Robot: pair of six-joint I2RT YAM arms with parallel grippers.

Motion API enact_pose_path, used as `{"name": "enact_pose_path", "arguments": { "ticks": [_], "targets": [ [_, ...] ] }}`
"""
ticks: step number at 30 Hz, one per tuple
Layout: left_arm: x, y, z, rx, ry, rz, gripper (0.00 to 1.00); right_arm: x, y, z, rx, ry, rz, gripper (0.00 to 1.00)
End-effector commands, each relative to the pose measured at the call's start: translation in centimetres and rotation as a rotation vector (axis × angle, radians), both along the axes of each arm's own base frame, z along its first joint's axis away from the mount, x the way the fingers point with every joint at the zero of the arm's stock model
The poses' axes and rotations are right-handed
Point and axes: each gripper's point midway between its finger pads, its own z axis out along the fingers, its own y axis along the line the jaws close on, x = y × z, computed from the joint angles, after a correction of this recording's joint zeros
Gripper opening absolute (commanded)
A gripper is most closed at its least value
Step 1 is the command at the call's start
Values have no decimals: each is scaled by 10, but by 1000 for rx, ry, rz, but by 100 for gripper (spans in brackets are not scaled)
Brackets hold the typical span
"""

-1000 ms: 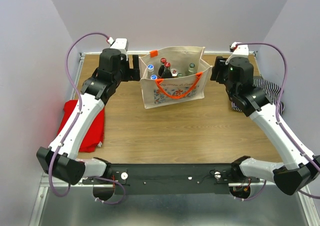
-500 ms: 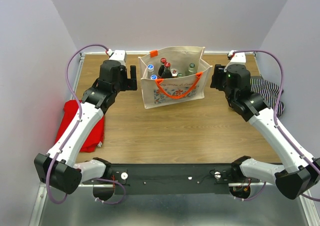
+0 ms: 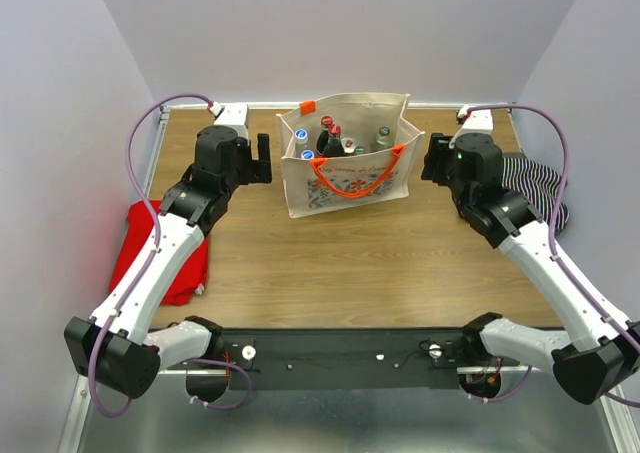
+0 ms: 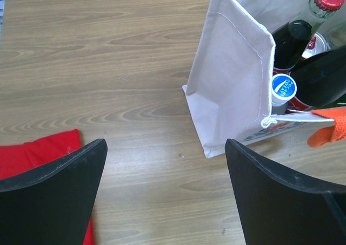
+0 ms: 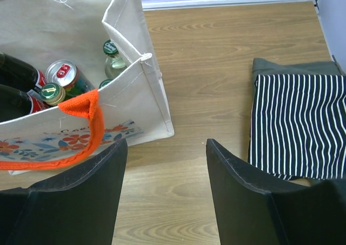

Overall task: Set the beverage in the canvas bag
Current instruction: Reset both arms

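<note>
The canvas bag stands upright, mouth up, long side left-right.

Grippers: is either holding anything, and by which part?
Nothing is held. The left gripper and right gripper both stand open and empty, flanking the canvas bag.

The bag stands upright at the back middle of the tabletop. Bottles and cans fill only part of its mouth (wide gaps at the back and on the right). Bare wood runs from its front wall down to the arm bases. The left end effector and the right end effector flank the bag, jaws spread, with a strip of wood between each and its wall. A red cloth narrows the left edge and a striped cloth the right.
</note>
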Motion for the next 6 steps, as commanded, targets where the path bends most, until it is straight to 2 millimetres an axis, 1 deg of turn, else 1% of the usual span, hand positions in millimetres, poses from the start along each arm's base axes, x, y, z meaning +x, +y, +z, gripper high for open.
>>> {"name": "enact_pose_path", "arguments": {
  "ticks": [1,6],
  "targets": [
    [-1,5,9,-5,-46,13,99,-4,-6,4,24,-28,-23,68],
    [-1,8,5,3,-42,37,99,-7,-11,3,19,-32,-45,68]
  ]
}}
